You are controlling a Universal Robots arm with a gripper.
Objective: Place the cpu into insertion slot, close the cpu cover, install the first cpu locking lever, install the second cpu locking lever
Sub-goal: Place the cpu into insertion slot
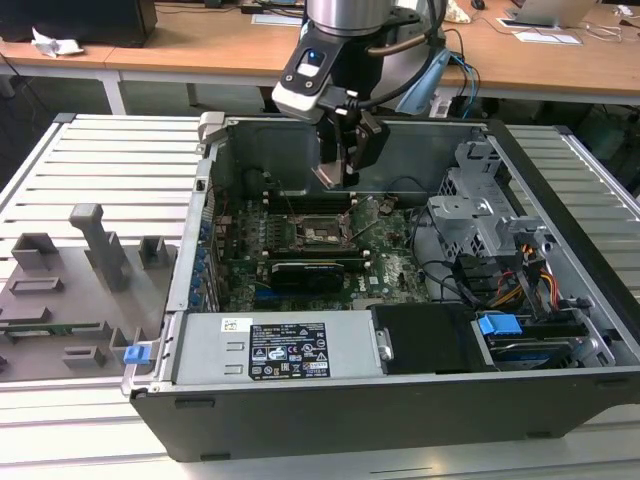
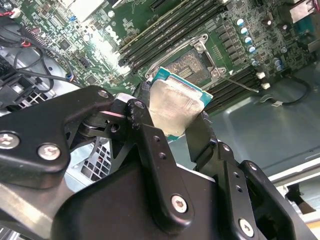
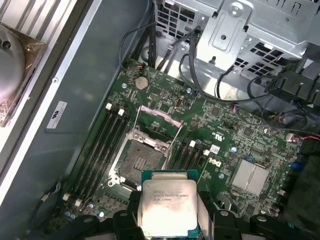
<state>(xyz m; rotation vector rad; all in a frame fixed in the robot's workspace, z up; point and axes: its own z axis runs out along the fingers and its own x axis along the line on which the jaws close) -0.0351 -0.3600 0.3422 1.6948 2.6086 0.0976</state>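
now the arm points straight down into the open case, gripper pinching the cpu by its edges, held clear above the insertion slot.

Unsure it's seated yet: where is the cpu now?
In the first wrist view, the small square silvery-topped cpu sits clamped in the black gripper, over the green motherboard near its open socket, not seated.

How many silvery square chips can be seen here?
1. The chip is held in the gripper, above the green board and not yet in the open socket, which looks empty. None seems hidden.
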